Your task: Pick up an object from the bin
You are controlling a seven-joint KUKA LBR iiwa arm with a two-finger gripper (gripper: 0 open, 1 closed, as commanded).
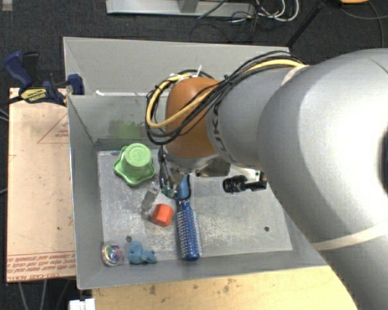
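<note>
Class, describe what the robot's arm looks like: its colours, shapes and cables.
The arm is a thick, rounded, silver-grey tube. Its wrist wears a rounded orange cover, looped by yellow and black cables. Below sits a small metallic tool.
</note>
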